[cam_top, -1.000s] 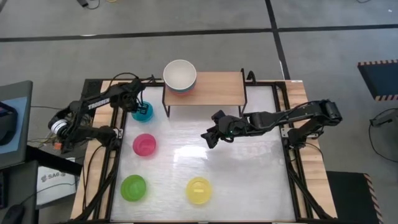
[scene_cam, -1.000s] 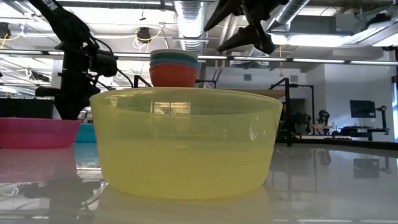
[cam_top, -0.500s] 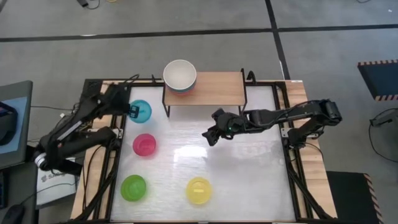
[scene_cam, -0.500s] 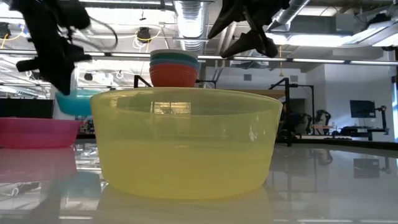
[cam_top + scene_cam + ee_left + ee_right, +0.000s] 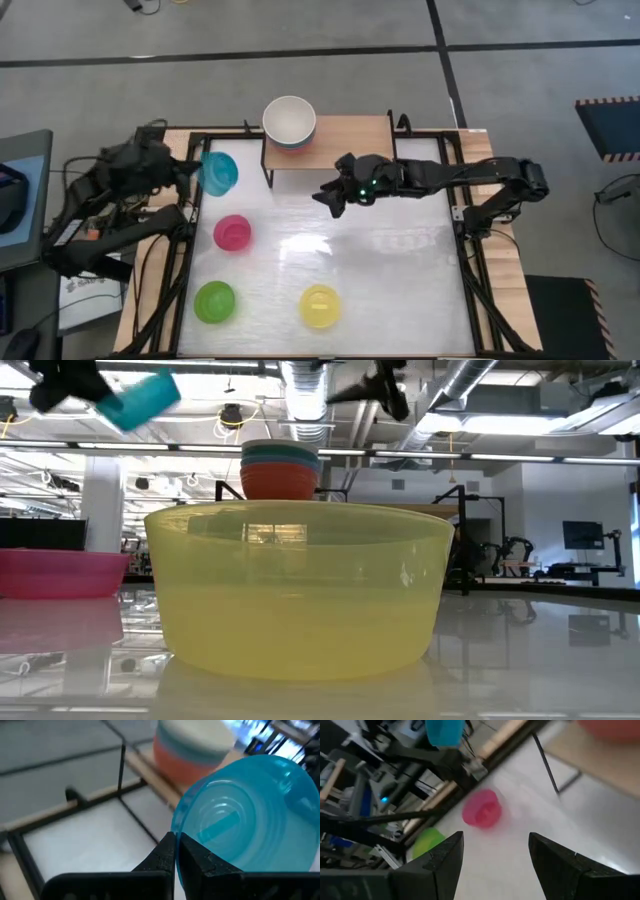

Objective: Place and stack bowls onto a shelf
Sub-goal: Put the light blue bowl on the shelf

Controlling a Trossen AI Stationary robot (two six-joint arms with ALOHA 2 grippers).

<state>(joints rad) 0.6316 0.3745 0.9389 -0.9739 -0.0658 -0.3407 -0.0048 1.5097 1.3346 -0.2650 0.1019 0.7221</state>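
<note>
Tabletop (image 5: pixel 400 270), white, carries all. Shelf (image 5: pixel 350 135) at far edge; four large bowls stacked on its left end, white bowl (image 5: pixel 289 121) uppermost. Right pincer (image 5: pixel 328 199) just in front of shelf, fingers apart, empty. Left pincer (image 5: pixel 175 851) clamped on rim of cyan bowl (image 5: pixel 219 172), held tilted in the air left of shelf. Magenta bowl (image 5: pixel 232 233), lime green bowl (image 5: pixel 214 301), yellow bowl (image 5: pixel 319 306) sit separately on tabletop.

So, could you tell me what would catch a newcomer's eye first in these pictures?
The cyan bowl, held tilted in the air by the left claw at the table's left edge. Next, the stack of bowls, white on top, on the shelf. The right claw hovers open above mid-table.
</note>
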